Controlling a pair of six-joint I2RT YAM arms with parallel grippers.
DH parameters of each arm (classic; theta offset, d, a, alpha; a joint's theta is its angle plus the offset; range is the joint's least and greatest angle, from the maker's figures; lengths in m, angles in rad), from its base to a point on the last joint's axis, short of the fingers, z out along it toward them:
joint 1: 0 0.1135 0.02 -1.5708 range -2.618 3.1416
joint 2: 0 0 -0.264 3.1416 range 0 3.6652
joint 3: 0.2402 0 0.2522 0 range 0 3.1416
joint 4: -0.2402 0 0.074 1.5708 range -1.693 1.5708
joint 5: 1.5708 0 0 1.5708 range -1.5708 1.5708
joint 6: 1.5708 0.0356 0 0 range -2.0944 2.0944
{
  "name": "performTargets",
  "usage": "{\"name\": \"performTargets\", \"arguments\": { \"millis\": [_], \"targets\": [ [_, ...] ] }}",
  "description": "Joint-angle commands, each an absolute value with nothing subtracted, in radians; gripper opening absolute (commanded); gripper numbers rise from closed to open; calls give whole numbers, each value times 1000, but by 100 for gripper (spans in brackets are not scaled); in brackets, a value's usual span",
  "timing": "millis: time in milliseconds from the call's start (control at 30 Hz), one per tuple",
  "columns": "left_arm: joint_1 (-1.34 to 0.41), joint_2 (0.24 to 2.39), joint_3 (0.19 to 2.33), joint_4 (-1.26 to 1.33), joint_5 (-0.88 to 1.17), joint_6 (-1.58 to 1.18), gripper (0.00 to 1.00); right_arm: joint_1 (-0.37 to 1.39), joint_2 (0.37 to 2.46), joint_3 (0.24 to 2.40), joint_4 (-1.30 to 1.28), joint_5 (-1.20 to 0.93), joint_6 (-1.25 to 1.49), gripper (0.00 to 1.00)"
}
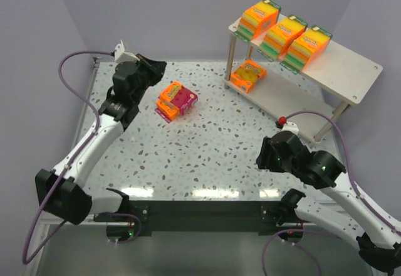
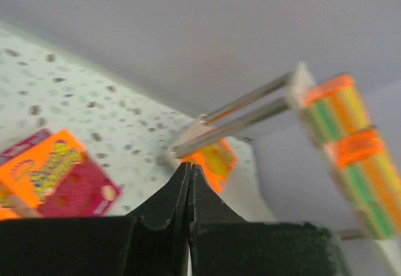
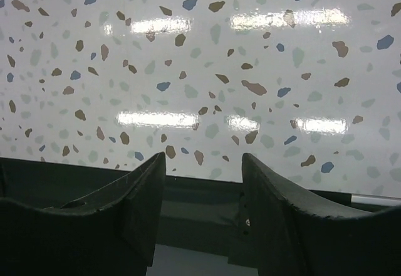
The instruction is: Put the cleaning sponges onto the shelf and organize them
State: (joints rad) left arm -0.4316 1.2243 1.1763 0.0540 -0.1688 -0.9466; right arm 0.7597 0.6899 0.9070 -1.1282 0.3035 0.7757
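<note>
Left claw (image 2: 189, 168): fingers pressed tight together with nothing between them; it hangs over the far left of the table (image 1: 207, 150), just left of the loose packs.
Right claw (image 3: 203, 163): fingers stand part-way apart and hold nothing; it is low over bare speckled surface at the near right, close to the table's near edge.
Shelf (image 1: 354, 72): pale two-tier rack at the far right, set at an angle.
Top tier: three thick packs (image 1: 284, 36) in a row, orange tops, yellow and green layered sides, standing close side by side towards the left end.
Lower tier: one flat orange pack (image 1: 248, 75) lying at the left end.
Loose packs (image 1: 175, 99): a small pile on the table, left of centre, well apart from the shelf; an orange front and a magenta front both show.
Writing: yellow lettering on the orange fronts, too blurred to read in either the top or the left wrist view; brand cannot be told.
</note>
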Motion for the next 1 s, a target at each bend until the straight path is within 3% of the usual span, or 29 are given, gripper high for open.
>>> {"name": "performTargets", "arguments": {
  "millis": [0, 200, 533, 633, 967],
  "targets": [
    [-318, 1386, 1213, -110, -87, -747, 0, 759, 736, 907, -1022, 258, 741, 55],
    [-196, 1723, 1504, -135, -32, -566, 0, 759, 802, 928, -971, 244, 726, 51],
    [-91, 2146, 1890, -304, -5, -537, 0, 759, 792, 943, -986, 271, 752, 49],
    [-91, 2171, 1853, -298, 91, -528, 0, 759, 782, 933, -985, 275, 761, 49],
    [-110, 1994, 1400, -69, 408, -519, 0, 761, 788, 910, -963, 250, 732, 50]
  ]
}}
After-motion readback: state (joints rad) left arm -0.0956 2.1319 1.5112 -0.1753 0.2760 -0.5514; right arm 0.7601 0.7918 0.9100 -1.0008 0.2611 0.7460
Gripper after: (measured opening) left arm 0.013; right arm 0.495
